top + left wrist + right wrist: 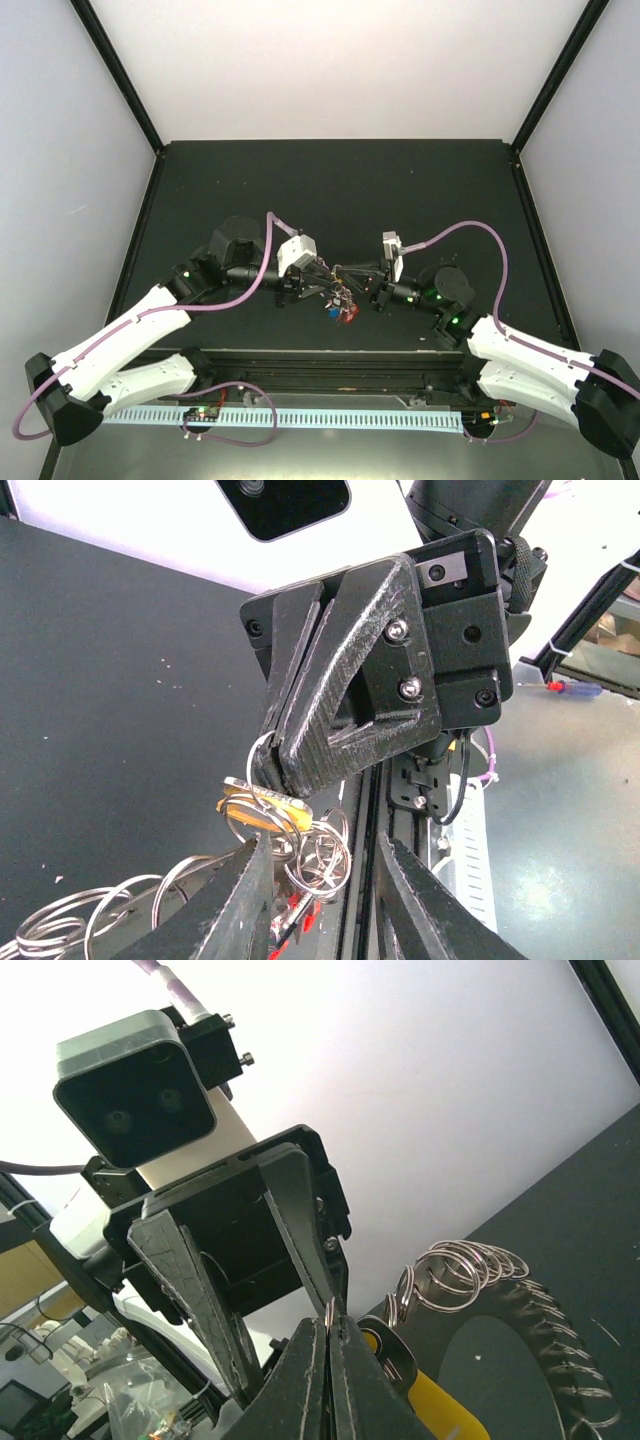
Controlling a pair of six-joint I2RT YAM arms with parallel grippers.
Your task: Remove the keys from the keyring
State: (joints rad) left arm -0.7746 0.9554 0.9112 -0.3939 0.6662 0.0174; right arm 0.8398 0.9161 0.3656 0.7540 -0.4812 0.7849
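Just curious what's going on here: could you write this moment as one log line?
right gripper: shut on keyring | left gripper: open, facing it | keys: bunched on keyring, between the grippers

Centre: right gripper (284, 770), fingers pressed together on the keyring (256, 752). Beneath — keys (262, 808), one yellow-headed, and small rings (330, 834) hanging between the parted fingers of the left gripper (322, 880). Dark table (100, 680).

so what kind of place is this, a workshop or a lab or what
Most likely a robotics lab test cell: a black table boxed in by plain white panels, a left arm and right arm bolted at its near edge, and a slotted cable duct along the front.
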